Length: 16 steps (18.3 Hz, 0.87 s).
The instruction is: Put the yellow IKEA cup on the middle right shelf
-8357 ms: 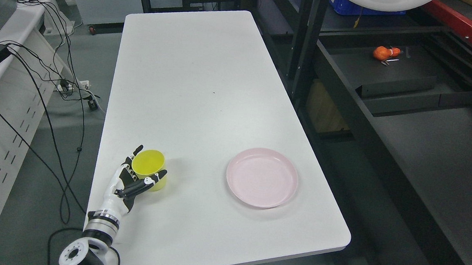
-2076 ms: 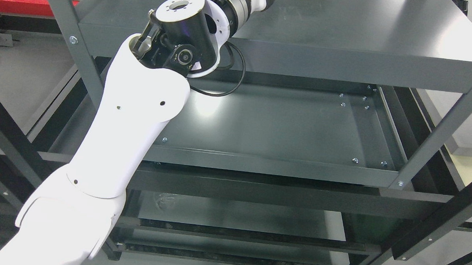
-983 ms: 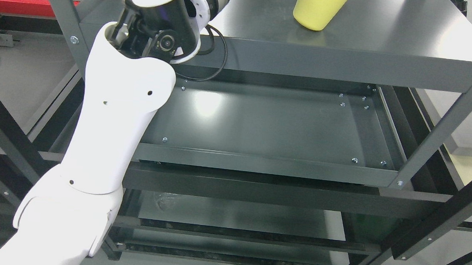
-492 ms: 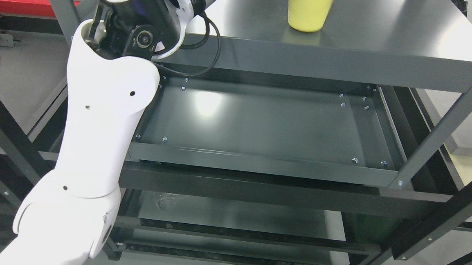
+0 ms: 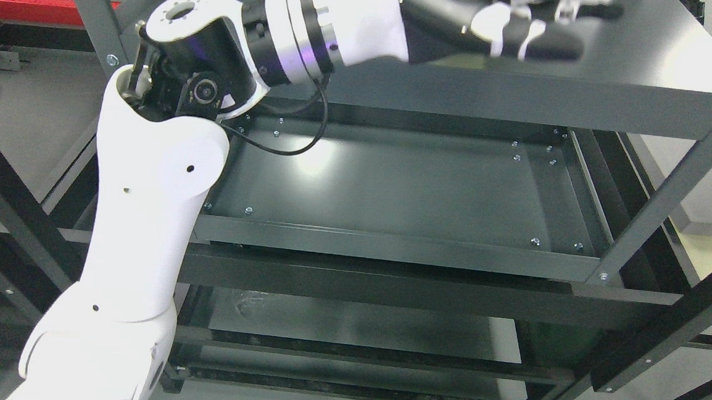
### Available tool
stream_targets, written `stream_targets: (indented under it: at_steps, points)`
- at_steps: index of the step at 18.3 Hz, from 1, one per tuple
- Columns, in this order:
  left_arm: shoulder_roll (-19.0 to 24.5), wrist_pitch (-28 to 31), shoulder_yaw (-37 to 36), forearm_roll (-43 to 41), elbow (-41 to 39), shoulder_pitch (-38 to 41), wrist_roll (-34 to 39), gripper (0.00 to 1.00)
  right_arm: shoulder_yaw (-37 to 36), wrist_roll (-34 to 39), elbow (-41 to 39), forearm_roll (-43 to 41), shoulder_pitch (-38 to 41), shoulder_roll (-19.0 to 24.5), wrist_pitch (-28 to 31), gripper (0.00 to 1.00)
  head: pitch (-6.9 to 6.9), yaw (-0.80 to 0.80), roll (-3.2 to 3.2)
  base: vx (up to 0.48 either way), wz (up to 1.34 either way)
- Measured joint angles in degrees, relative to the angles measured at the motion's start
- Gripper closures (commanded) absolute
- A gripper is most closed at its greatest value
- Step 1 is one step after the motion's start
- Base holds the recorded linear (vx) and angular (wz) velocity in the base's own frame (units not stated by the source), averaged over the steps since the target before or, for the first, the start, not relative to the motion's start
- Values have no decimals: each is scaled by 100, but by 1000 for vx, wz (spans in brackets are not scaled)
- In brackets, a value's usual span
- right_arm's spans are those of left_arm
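"Which step is this?"

"The drawing-back, I'd judge; the left hand (image 5: 527,25) reaches over the upper shelf (image 5: 648,63) near its front edge; the picture is blurred there, so I cannot tell whether the fingers hold anything."

"And the yellow cup?"

"Not visible; it may sit behind the hand or past the top edge; the tray shelf (image 5: 394,184) below lies bare."

"What next?"

"If the cup stands, keep drawing the hand straight back without knocking it; the right arm is out of sight."

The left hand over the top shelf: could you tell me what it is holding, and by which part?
It cannot be told: the left hand is blurred, and no cup shows in this view.
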Motion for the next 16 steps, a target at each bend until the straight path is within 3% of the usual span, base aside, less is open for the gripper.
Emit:
stream_targets:
  at_steps: [4, 8, 12, 16]
  points:
    - [90, 22, -565, -22, -103, 709, -431, 4, 0, 0, 0, 0, 1, 0, 0, 1, 0, 0, 0, 0, 0]
    - [62, -247, -981, -631, 12, 1341, -270, 2, 0, 0, 0, 0, 1, 0, 0, 1, 0, 0, 0, 0, 0]
    - [-5, -1424, -1069, -1725, 329, 1962, 767, 2, 0, 0, 0, 0, 1, 0, 0, 1, 0, 0, 0, 0, 0]
    - [-51, -2284, -925, -2494, 569, 2446, 2518, 2, 0, 0, 0, 0, 1, 0, 0, 0, 0, 0, 0, 0, 0]
